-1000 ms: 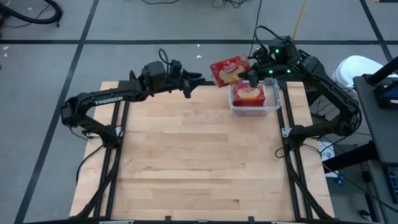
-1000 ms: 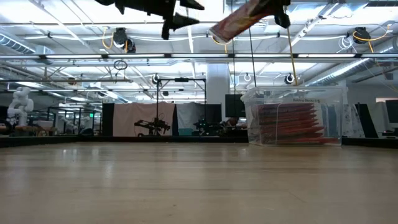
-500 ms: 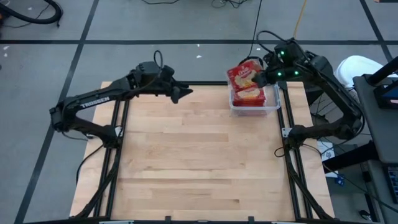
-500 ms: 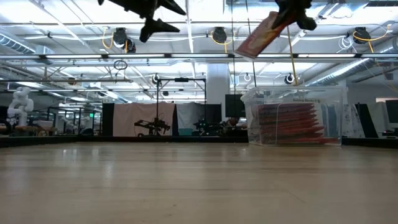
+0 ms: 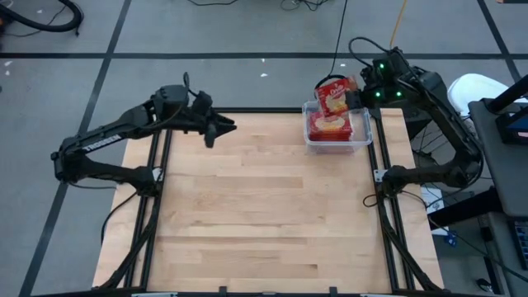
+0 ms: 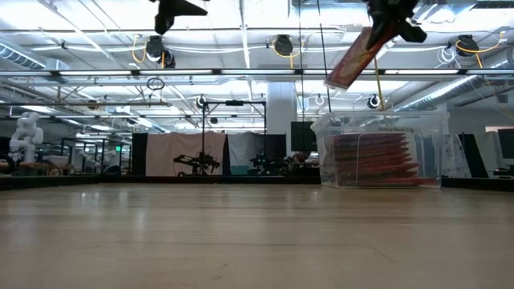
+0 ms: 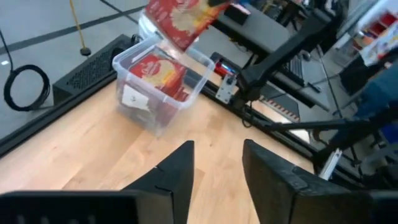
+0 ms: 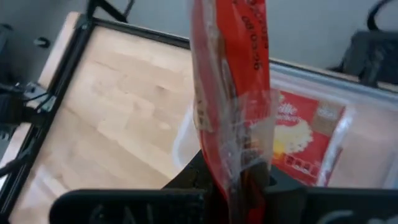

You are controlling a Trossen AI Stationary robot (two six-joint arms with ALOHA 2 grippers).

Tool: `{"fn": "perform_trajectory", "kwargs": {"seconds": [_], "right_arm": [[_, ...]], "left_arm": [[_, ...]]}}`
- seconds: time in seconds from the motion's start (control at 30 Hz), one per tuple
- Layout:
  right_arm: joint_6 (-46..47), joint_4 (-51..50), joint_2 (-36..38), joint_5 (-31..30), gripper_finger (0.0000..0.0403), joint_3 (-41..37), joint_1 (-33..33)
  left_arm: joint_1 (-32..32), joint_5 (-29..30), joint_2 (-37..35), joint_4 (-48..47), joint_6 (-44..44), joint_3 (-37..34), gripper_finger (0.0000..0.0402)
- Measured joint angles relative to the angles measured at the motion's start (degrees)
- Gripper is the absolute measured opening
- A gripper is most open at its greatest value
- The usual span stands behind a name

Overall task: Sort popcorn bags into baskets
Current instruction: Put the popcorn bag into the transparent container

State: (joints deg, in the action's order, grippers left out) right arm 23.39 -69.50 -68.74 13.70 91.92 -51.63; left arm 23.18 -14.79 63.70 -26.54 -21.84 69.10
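A: The right gripper has carried its popcorn bag from left of the clear tub to over its rim, upper right of the high view, fingers clamped.

B: The left gripper, fingers apart and empty, has retreated leftward. A drop seems near.

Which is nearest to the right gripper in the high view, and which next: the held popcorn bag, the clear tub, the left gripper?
1. Held popcorn bag: in the right gripper's jaws, over the tub's far rim.
2. Clear tub: just below it, at the table's far right corner.
3. Left gripper: across the table, over its far left.
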Motion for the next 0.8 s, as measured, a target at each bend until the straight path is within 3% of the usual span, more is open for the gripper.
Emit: {"fn": "perform_trajectory", "kwargs": {"seconds": [0.13, 0.37, 0.57, 0.8], "right_arm": [[2.2, 1.2, 0.0, 3.1, 0.0016, -4.3, -2.7], [8.3, 13.0, 0.0, 9.0, 0.0016, -15.6, -3.2], [12.6, 22.3, 0.1, 10.3, 0.0018, -23.5, -3.6], [13.0, 24.3, 0.1, 10.6, 0.0019, -27.5, -5.6]], "left_arm": [[-0.2, 0.1, -1.6, -2.3, 2.4, 0.0, 0.0122], [-0.2, 0.1, -2.4, -3.7, 3.6, 0.0, 0.0118], [-0.2, 0.1, -2.4, -3.8, 3.1, 0.0, 0.0118], [-0.2, 1.5, -2.4, -3.8, 3.3, 0.0, 0.0117]]}}
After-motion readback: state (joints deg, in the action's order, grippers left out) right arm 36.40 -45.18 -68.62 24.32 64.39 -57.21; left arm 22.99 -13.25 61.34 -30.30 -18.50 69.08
